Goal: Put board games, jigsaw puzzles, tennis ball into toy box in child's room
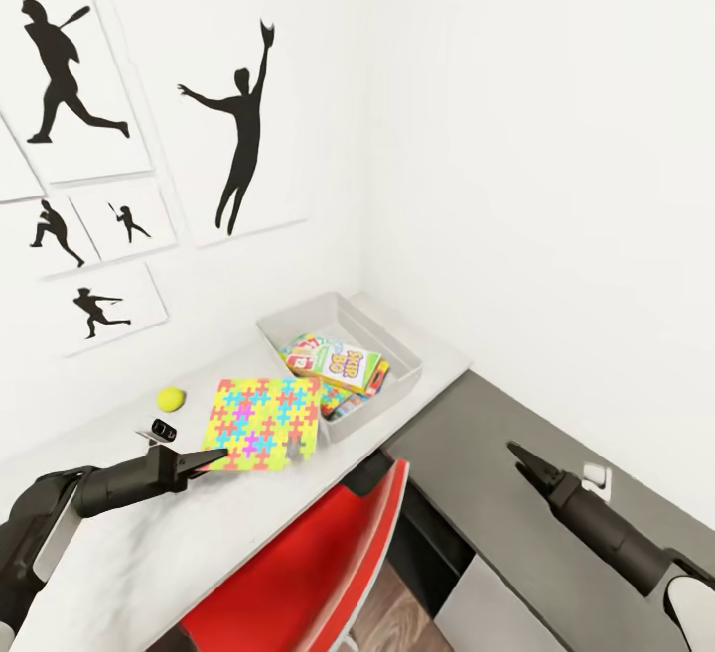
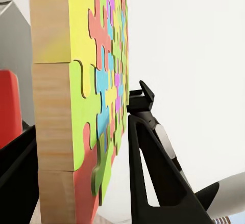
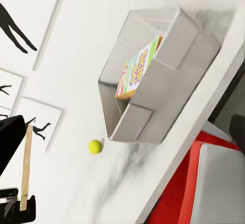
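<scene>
My left gripper (image 1: 216, 459) is shut on the near edge of a jigsaw puzzle (image 1: 264, 423), a mosaic slab held flat well above the white table (image 1: 129, 533). Its far corner overlaps the front rim of the grey toy box (image 1: 405, 346). In the left wrist view the slab (image 2: 84, 96) shows its tan edge between the two black fingers (image 2: 153, 173). Inside the box lie board games with the Skip-Bo box (image 1: 343, 362) (image 3: 137, 70) on top. The tennis ball (image 1: 171, 398) (image 3: 94, 146) rests on the table beside the wall, left of the puzzle. My right gripper (image 1: 516, 454) hangs open and empty over the dark cabinet.
A red chair (image 1: 298, 573) is tucked under the table's front edge, between my arms. The lower dark-grey-topped cabinet (image 1: 516, 543) runs along the right wall. White walls with black silhouette pictures (image 1: 243, 136) close in behind the table, and the toy box (image 3: 153, 86) sits in that corner.
</scene>
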### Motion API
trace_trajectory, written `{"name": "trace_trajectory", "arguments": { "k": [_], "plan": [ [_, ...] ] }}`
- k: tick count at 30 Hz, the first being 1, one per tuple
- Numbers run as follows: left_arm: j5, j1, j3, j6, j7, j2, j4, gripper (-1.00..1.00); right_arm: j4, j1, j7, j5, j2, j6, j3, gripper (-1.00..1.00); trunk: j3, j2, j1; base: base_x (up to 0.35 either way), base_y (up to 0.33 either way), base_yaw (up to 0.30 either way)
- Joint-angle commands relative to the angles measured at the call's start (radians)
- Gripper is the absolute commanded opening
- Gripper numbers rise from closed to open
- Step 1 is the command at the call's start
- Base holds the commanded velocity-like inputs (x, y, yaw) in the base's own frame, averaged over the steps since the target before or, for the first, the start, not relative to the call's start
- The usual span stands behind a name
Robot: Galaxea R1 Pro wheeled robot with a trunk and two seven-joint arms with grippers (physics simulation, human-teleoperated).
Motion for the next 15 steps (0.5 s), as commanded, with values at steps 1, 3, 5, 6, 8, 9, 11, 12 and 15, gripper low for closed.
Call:
{"name": "trace_trajectory", "arguments": {
  "k": [1, 3, 5, 6, 8, 9, 11, 12, 15],
  "plan": [
    [0.001, -0.001, 0.0, 0.01, -0.003, 0.0, 0.0, -1.0, 0.0, -0.001, 0.001, -0.002, 0.0, 0.006, -0.001, 1.0, 0.0, -0.002, 0.001, 0.142, 0.0, 0.0],
    [0.001, -0.001, 0.0, 0.01, -0.003, 0.0, 0.0, -1.0, -0.001, -0.001, 0.001, -0.002, 0.0, 0.004, -0.001, 1.0, 0.003, -0.002, 0.001, 0.059, 0.0, 0.0],
    [0.002, -0.001, -0.001, 0.01, -0.003, 0.0, 0.0, -1.0, -0.001, -0.001, 0.001, -0.002, -0.001, 0.003, -0.001, 1.0, 0.006, -0.002, 0.001, 0.024, 0.0, 0.0],
    [0.002, -0.001, -0.001, 0.01, -0.003, 0.0, 0.0, -1.0, -0.001, -0.001, 0.001, -0.002, -0.001, 0.002, -0.001, 1.0, 0.008, -0.002, 0.001, 0.012, 0.0, 0.0],
    [0.002, -0.001, -0.001, 0.01, -0.003, 0.0, 0.0, -1.0, -0.002, -0.001, 0.001, -0.002, 0.0, 0.002, -0.001, 1.0, 0.011, -0.002, 0.001, 0.006, 0.0, 0.0],
    [0.002, -0.001, -0.001, 0.01, -0.003, 0.0, 0.0, -1.0, -0.002, -0.001, 0.001, -0.002, 0.0, 0.002, -0.001, 1.0, 0.013, -0.002, 0.001, 0.003, 0.0, 0.0],
    [0.002, -0.001, 0.0, 0.01, -0.003, 0.0, 0.0, -1.0, -0.002, -0.001, 0.001, -0.002, 0.0, 0.002, -0.001, 1.0, 0.016, -0.002, 0.001, 0.036, -0.035, 0.031],
    [0.002, -0.001, -0.001, 0.01, -0.003, 0.0, 0.0, -1.0, -0.002, 0.0, 0.001, -0.002, 0.0, 0.002, -0.001, 1.0, 0.017, -0.002, 0.001, 0.098, -0.099, 0.056],
    [0.002, -0.001, -0.001, 0.01, -0.003, 0.0, 0.0, -1.0, -0.002, 0.001, 0.001, -0.002, 0.0, 0.001, -0.001, 1.0, 0.022, -0.002, 0.001, 0.093, -0.091, 0.076]
  ]
}}
